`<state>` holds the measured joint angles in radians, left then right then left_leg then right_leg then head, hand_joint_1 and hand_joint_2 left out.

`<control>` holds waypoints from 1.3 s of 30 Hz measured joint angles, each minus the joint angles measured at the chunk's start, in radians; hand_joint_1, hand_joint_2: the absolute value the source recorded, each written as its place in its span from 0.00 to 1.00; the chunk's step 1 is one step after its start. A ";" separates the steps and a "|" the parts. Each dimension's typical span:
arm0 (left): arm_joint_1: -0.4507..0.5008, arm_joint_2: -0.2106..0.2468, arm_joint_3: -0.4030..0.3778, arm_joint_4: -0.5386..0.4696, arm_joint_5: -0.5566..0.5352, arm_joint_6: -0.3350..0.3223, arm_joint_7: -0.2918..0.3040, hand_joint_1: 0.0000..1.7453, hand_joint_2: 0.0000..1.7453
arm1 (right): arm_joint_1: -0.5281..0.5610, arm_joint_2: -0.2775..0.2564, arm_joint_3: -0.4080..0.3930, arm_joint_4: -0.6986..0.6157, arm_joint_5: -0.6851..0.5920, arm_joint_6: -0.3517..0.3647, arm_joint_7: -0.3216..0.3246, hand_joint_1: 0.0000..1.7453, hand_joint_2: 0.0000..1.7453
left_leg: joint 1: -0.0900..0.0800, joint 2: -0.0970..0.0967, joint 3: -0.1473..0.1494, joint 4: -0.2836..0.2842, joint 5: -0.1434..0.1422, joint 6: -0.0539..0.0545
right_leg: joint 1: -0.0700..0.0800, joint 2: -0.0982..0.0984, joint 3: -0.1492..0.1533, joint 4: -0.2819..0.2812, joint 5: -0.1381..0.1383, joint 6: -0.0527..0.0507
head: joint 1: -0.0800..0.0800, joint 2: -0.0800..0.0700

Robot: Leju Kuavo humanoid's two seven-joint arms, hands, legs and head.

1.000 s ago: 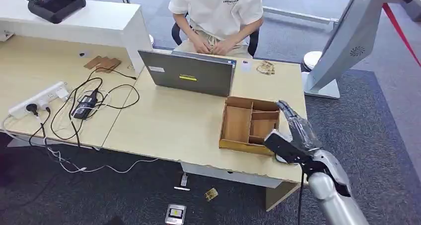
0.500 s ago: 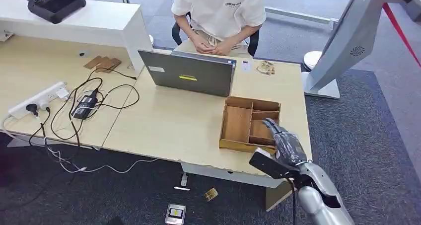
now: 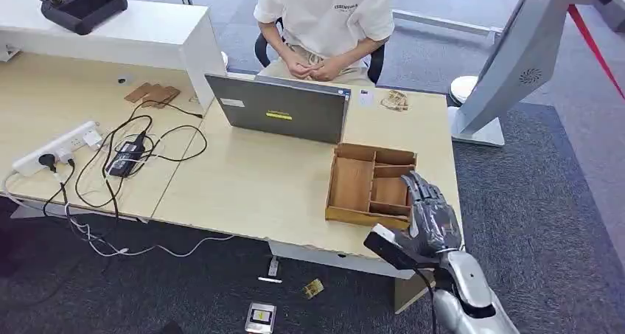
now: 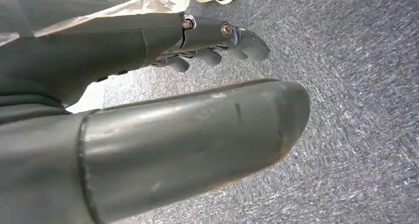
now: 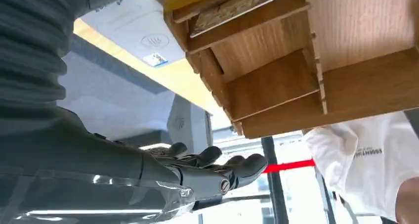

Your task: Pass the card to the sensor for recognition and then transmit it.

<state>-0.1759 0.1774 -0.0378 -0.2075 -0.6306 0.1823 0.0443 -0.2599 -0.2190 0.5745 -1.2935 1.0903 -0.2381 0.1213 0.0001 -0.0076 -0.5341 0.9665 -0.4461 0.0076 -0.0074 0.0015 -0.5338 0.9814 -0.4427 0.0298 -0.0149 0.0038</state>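
My right hand [image 3: 431,217] hovers over the table's front right corner, beside the near right corner of a wooden compartment box [image 3: 352,185]. Its fingers are stretched out and hold nothing. In the right wrist view the hand [image 5: 197,172] lies alongside the box [image 5: 276,80]. A white card reader with a contactless mark [image 5: 136,28] sits on the table next to the box. A flat card-like piece [image 5: 232,4] lies in one compartment. My left hand [image 4: 163,41] hangs over grey carpet, fingers out, with nothing in it.
A person in a white shirt [image 3: 324,17] sits behind an open laptop [image 3: 278,109]. A power strip [image 3: 59,146] with tangled cables lies at the left. A black router [image 3: 81,6] stands on a white shelf. A white kiosk stand [image 3: 508,61] rises at the right.
My right hand has drawn back along the box's right side toward the table's front edge, and the arm has dropped lower in the picture. The person shifted slightly.
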 joint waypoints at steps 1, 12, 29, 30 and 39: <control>0.000 -0.001 0.001 0.000 0.000 0.000 0.001 0.00 0.00 | -0.003 0.002 0.002 0.011 0.008 -0.012 0.000 0.00 1.00 | 0.000 0.000 0.000 0.000 0.000 0.000 | 0.000 0.000 0.000 0.000 0.000 0.000 | 0.000 0.000; -0.001 -0.007 0.013 0.000 -0.005 0.002 0.004 0.00 0.00 | -0.041 0.035 0.008 0.167 0.048 -0.096 -0.041 0.00 1.00 | 0.000 0.000 0.000 0.000 0.000 0.000 | 0.000 0.000 0.000 0.000 0.000 0.000 | 0.000 0.000; -0.001 -0.007 0.014 0.000 -0.012 0.002 -0.002 0.00 0.00 | -0.099 0.087 0.006 0.340 -0.063 -0.197 -0.136 0.00 1.00 | 0.000 0.000 0.000 0.000 0.000 0.000 | 0.000 0.000 0.000 0.000 0.000 0.000 | 0.000 0.000; -0.001 -0.007 0.015 0.000 -0.013 0.002 -0.002 0.00 0.00 | -0.102 0.088 0.006 0.349 -0.065 -0.203 -0.137 0.00 1.00 | 0.000 0.000 0.000 0.000 0.000 0.000 | 0.000 0.000 0.000 0.000 0.000 0.000 | 0.000 0.000; -0.001 -0.009 0.017 0.000 -0.016 0.005 -0.002 0.00 0.00 | -0.120 0.097 0.002 0.398 -0.076 -0.220 -0.145 0.00 1.00 | 0.000 0.000 0.000 0.000 0.000 0.000 | 0.000 0.000 0.000 0.000 0.000 0.000 | 0.000 0.000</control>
<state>-0.1768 0.1682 -0.0210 -0.2072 -0.6470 0.1873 0.0427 -0.3794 -0.1221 0.5768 -0.8954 1.0140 -0.4577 -0.0240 0.0001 -0.0074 -0.5340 0.9666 -0.4460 0.0076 -0.0074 0.0014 -0.5340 0.9816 -0.4426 0.0298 -0.0149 0.0038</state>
